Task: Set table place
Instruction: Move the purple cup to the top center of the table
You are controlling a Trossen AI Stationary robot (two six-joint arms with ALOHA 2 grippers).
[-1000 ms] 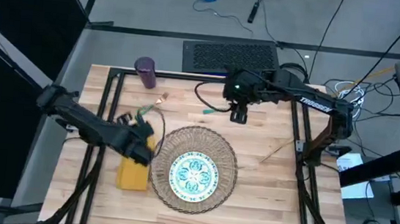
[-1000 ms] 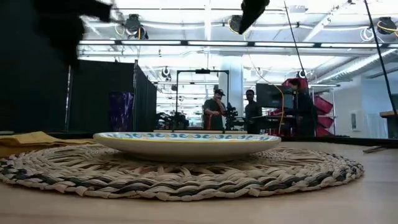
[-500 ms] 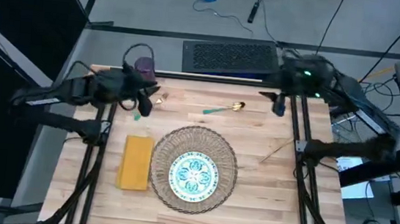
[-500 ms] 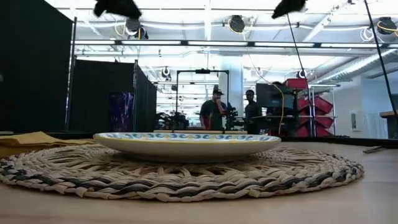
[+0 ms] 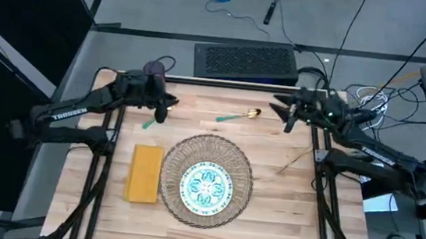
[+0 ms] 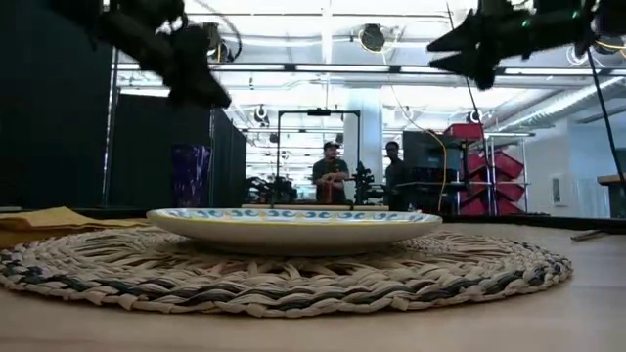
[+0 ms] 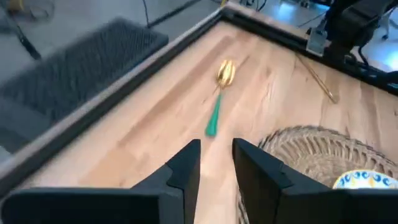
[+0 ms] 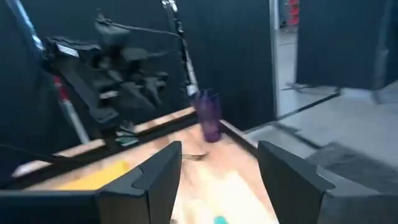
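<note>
The round straw placemat lies on the table with the floral plate on it, and the yellow napkin lies flat to its left. A gold-and-teal spoon lies beyond the placemat. The purple cup stands at the far left, partly behind my left arm. My left gripper hovers near the cup, its fingers a narrow gap apart with nothing between them. A teal handle lies beside it. My right gripper hangs open above the far right of the table.
A thin gold piece of cutlery lies near the right rail. A black ribbed mat lies beyond the far edge. Black rails run along both sides. People stand far off in the room.
My left gripper has left the napkin's far end and gone toward the far edge, stopping next to the purple cup. My right gripper has swung from over the spoon toward the table's far right corner, then come back a little. Nothing on the table has moved.
</note>
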